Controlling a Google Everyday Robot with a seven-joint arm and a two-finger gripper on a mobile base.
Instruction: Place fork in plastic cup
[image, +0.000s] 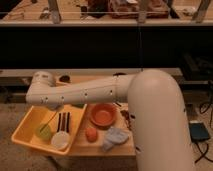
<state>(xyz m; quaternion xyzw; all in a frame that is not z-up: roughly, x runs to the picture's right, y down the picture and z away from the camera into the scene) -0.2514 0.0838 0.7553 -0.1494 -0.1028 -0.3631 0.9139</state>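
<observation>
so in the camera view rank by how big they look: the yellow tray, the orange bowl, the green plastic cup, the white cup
1. yellow tray
2. orange bowl
3. plastic cup and white cup: too alike to rank.

The gripper hangs over the tray behind the arm, with the fork just below it, above the plastic cup.
</observation>
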